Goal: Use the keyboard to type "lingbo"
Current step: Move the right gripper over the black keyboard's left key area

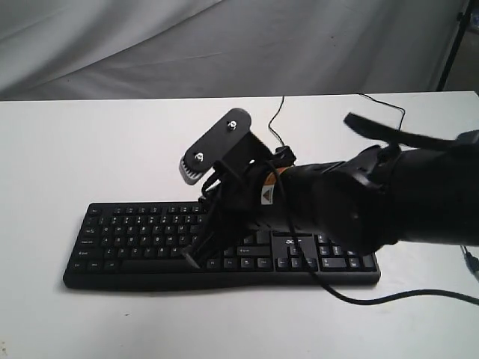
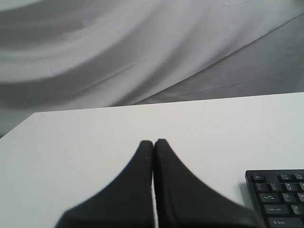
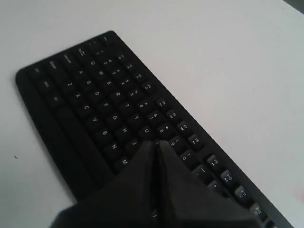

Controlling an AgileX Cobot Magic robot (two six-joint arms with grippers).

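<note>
The black keyboard (image 1: 135, 239) lies across the white table, and its thin cable (image 1: 275, 123) runs off toward the back. My right gripper (image 1: 193, 258) reaches in from the right and sits over the letter keys at the keyboard's middle. In the right wrist view the right gripper (image 3: 155, 141) is shut, its tips pressed together just past the U, J and 8 keys of the keyboard (image 3: 95, 99), hiding the key beneath. I cannot tell if the tips touch a key. My left gripper (image 2: 153, 141) is shut and empty over bare table, left of the keyboard's corner (image 2: 280, 199).
The white table (image 1: 90, 142) extends on all sides of the keyboard. A grey cloth backdrop (image 1: 224, 45) hangs behind it. A black arm cable (image 1: 389, 298) trails over the table in front of the number pad. A dark stand leg (image 1: 453, 45) is at the back right.
</note>
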